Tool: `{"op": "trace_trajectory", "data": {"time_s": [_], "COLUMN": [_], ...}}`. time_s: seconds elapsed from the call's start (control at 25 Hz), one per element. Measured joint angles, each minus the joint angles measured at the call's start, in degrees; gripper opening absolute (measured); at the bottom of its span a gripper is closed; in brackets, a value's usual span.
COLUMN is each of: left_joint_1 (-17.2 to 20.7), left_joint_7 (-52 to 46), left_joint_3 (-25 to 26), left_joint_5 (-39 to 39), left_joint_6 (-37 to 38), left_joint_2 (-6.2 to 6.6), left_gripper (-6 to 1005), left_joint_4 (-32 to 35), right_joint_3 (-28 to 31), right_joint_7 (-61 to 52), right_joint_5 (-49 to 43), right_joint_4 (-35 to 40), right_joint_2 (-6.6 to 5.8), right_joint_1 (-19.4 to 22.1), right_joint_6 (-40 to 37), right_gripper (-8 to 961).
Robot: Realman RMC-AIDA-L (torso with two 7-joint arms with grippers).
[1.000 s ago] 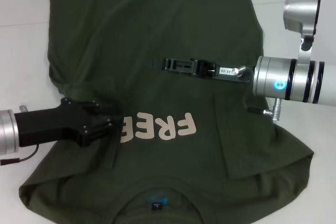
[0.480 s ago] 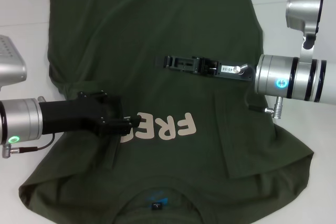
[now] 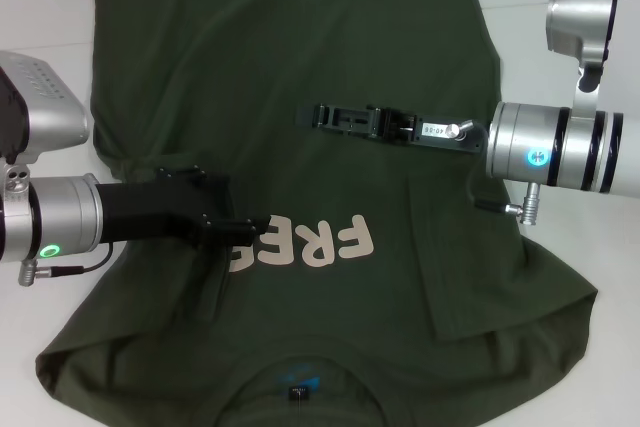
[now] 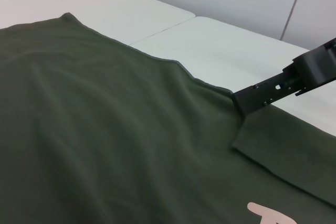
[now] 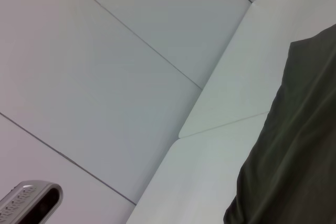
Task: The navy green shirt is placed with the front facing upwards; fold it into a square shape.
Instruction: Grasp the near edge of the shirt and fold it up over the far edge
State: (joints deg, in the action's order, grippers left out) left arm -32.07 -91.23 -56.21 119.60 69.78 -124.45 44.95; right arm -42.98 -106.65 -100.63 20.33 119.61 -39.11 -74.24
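On the left, the left tool [image 3: 250, 228] has pushed inward across the counter [image 3: 45, 22] over the past second; its silver wrist, at first barely in view at the edge, now shows fully in the head view, and the black tip that sat short of the lettering now rests at the first letter of the pale "FREE" print [image 3: 303, 243]; its fingers have opened wide, with no cloth pinched between them; a folded ridge of fabric runs down just beneath the tip, which suggests the left side panel has been laid inward over the chest.

The navy green shirt [image 3: 300, 67] lies spread front-up on the white counter, collar toward the robot with the small blue logo [image 3: 297, 384] showing inside it, hem toward the far side; both sleeves appear turned in over the body.

On the right, the right tool [image 3: 306, 117] has barely shifted; it reaches over the middle of the shirt above the lettering, slim and open with nothing visibly held; the left wrist view shows it resting at the edge of a folded-in flap.

Judged from this, the side folds look roughly laid, and the lengthwise fold, hem toward collar, is not yet done.
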Motion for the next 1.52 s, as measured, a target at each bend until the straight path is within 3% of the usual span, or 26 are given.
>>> {"op": "trace_trajectory", "data": {"time_s": [0.76, 1.16, 1.52], "left_joint_1": [-1.20, -2.69, -2.76], "left_joint_7": [7.23, 9.51, 9.81], "left_joint_3": [-0.62, -2.35, -4.34], "left_joint_5": [0.66, 5.34, 9.07], "left_joint_6": [-5.21, -12.09, -13.01], "left_joint_2": [0.47, 0.58, 0.49], "left_gripper": [875, 875, 876], "left_joint_4": [3.06, 3.60, 3.34], "right_joint_3": [0.00, 0.53, 1.38], "right_joint_7": [-0.16, -0.57, -0.58], "right_joint_5": [0.00, 0.14, 0.18], "right_joint_4": [0.15, 0.15, 0.23], "right_joint_2": [0.00, -0.09, -0.15], "right_joint_1": [1.13, 2.48, 2.85], "right_joint_6": [-0.29, -1.11, -1.55], "right_gripper": [876, 875, 876]}}
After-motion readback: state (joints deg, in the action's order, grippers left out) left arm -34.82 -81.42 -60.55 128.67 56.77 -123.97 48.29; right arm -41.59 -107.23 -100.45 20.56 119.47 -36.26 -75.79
